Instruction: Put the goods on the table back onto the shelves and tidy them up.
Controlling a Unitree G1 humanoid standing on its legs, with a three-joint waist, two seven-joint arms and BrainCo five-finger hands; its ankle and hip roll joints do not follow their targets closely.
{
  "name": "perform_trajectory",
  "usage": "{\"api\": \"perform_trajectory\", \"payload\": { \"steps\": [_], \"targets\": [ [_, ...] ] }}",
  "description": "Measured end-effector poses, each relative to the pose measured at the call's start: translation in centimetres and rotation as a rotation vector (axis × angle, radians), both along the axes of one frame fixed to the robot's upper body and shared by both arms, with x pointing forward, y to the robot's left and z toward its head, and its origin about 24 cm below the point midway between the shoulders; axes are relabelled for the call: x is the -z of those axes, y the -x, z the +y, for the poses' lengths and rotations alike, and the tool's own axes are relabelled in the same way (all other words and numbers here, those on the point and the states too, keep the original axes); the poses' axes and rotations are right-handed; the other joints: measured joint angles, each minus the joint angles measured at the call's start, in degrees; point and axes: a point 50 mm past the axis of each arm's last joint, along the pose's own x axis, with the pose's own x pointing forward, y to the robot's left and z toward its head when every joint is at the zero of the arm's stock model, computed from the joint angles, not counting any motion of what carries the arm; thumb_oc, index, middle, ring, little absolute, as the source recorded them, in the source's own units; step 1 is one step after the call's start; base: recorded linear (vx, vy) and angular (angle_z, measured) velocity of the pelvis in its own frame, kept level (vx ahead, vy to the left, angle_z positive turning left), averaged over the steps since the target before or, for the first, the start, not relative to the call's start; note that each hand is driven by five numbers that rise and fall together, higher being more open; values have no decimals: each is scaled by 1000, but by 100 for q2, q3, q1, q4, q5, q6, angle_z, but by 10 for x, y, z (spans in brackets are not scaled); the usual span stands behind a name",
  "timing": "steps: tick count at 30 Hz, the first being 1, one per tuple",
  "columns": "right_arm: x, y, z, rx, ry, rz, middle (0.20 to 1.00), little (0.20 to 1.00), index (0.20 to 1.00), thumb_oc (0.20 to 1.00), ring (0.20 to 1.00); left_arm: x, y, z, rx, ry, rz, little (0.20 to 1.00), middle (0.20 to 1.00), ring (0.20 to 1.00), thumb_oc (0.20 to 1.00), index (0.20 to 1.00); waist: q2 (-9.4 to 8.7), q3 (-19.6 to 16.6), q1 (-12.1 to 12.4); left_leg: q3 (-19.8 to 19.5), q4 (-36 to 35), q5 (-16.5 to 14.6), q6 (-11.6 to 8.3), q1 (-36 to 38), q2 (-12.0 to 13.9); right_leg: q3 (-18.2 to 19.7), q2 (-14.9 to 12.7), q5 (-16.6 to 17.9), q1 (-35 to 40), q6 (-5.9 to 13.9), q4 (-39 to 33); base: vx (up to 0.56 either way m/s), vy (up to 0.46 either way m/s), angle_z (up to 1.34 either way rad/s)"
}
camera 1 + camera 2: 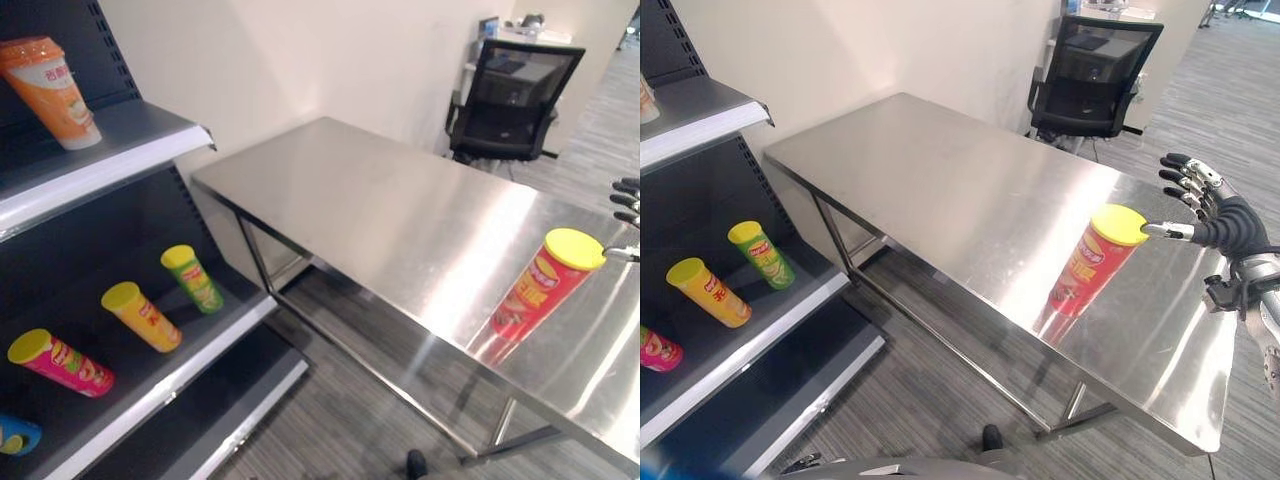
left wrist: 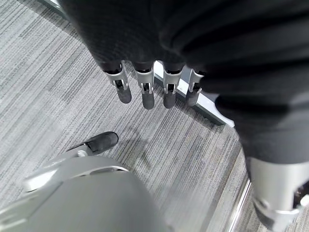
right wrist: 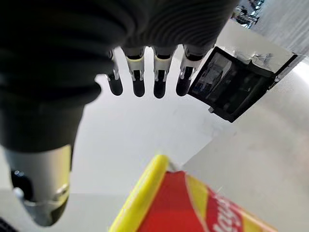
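On the steel tabletop [image 1: 970, 210], a red chip can [image 1: 1092, 262] stands upright; the right hand [image 1: 1210, 215], fingers spread and empty, hovers beside its yellow lid, poised to grasp.

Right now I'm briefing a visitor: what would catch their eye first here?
The red can with a yellow lid standing alone on the steel table, with the right hand open beside its lid. Then the colourful cans on the dark shelf: green, yellow and pink.
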Motion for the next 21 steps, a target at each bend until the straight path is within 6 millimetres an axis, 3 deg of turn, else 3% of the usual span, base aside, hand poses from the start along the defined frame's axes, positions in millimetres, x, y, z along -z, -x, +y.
{"api": "perform_trajectory", "payload": {
  "steps": [13,16,21],
  "targets": [
    [7,5,4,-41,131,90,1000,1000,1000,1000,1000,0,-1,-1,38,-3,-4,1000,1000,1000,1000,1000,-44,-3,116,-71,1,3,-2,-3,21,-90,-1,-31,53,-1,-1,-2,-3,2],
    [8,5,8,-67,264,164,1000,1000,1000,1000,1000,0,-1,-1,40,-3,-6,1000,1000,1000,1000,1000,-43,-3,114,-81,1,3,-2,-6,21,-98,-4,-34,55,1,-1,0,0,0],
    [9,4,9,-75,304,179,1000,1000,1000,1000,1000,0,-2,-1,41,-3,-7,1000,1000,1000,1000,1000,-53,1,117,-89,0,3,-2,-6,25,-108,-4,-39,61,4,-1,0,0,0]
  ]
}}
